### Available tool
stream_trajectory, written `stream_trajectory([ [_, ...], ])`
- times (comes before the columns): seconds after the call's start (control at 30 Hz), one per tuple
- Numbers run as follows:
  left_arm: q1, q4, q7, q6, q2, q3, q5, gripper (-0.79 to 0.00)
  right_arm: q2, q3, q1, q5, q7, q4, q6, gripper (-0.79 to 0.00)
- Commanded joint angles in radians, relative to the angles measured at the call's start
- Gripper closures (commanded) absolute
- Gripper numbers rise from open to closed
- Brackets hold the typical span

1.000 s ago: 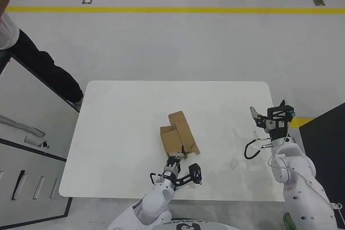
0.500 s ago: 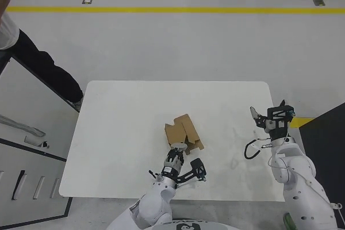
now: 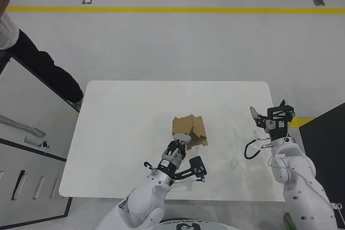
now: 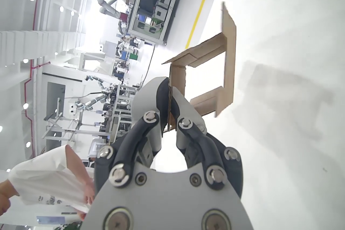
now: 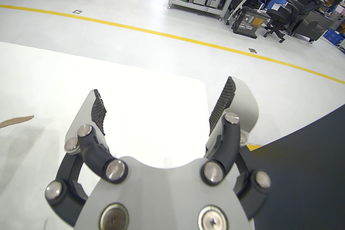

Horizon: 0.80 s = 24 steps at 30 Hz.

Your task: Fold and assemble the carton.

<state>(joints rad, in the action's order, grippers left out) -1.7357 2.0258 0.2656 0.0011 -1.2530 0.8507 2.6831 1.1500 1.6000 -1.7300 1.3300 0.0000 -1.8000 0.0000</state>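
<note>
- We judge the task barely begun: the carton [image 3: 191, 127], near the middle of the counter [image 3: 121, 115], stands partly opened into a sleeve, its flaps not yet folded or tucked.
- Our left end effector [image 4: 169, 93] is clenched on the carton's wall nearest the counter's near edge.
- Our right end effector [image 5: 164, 96] hangs by the right edge, spread wide, holding nothing, well apart from the carton.

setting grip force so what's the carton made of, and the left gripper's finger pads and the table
Carton: brown cardboard, matte and uncoated by the look, with raw cut edges and fold creases showing. I cannot tell whether it is corrugated.
Left gripper pads: black and dull, probably rubber.
Table: white, smooth and plain; the material is unclear.
</note>
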Motion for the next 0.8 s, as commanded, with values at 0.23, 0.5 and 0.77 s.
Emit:
stream_trajectory([
  [0.23,0.000,-0.002,-0.023,0.018,0.000,0.015,-0.039,0.000,0.000,0.000,0.000,0.000,0.000,0.000,0.000,-0.785],
  [0.5,-0.033,-0.047,-0.319,0.088,0.019,0.148,-0.363,0.000,0.000,0.000,0.000,0.000,0.000,0.000,0.000,-0.785],
  [0.77,-0.042,-0.117,-0.585,0.069,0.034,0.262,-0.623,0.000,0.000,0.000,0.000,0.000,0.000,0.000,0.000,-0.785],
])
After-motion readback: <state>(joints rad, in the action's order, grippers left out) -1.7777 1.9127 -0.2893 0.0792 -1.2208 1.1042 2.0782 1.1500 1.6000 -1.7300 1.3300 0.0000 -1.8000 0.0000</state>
